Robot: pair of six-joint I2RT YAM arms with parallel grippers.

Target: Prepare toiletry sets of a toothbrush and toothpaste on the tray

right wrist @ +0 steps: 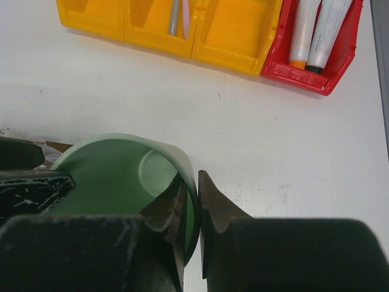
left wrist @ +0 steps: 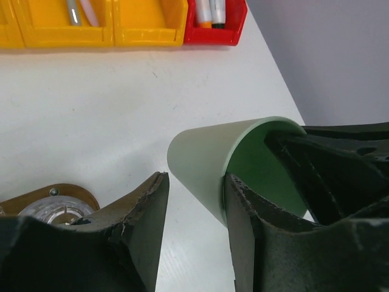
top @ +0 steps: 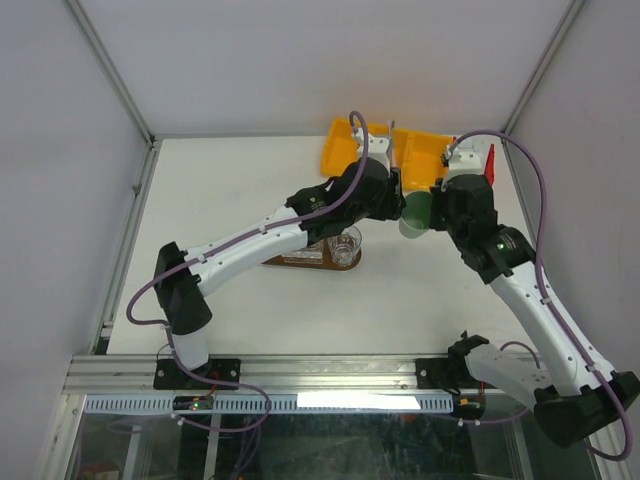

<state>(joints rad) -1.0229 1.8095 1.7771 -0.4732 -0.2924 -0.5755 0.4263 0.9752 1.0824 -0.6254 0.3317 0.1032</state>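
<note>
- On tray [top: 300,263]: glass [top: 345,245], no sets seen.
- Brushes [right wrist: 179,18] in yellow bin [right wrist: 237,36], tubes [right wrist: 316,30] in red bin [right wrist: 340,67].
- R tool [right wrist: 193,182] pinches green cup [right wrist: 121,176] rim; L tool [left wrist: 197,179] spread.

No lettering is legible anywhere, even on the tubes [right wrist: 328,27].

The tray [top: 300,263] lies at mid-table, a glass [top: 345,245] on its right end. Right of it, apart, is the cup [top: 415,212], tilted, its wall between the fingers of the right gripper [right wrist: 191,177], one inside and one outside. Along the far edge stands the divided bin [right wrist: 225,58], toothbrushes [right wrist: 179,17] in the compartment one from its right end. The small bin [right wrist: 298,76] touches its right side, tubes [right wrist: 316,27] inside.
</note>
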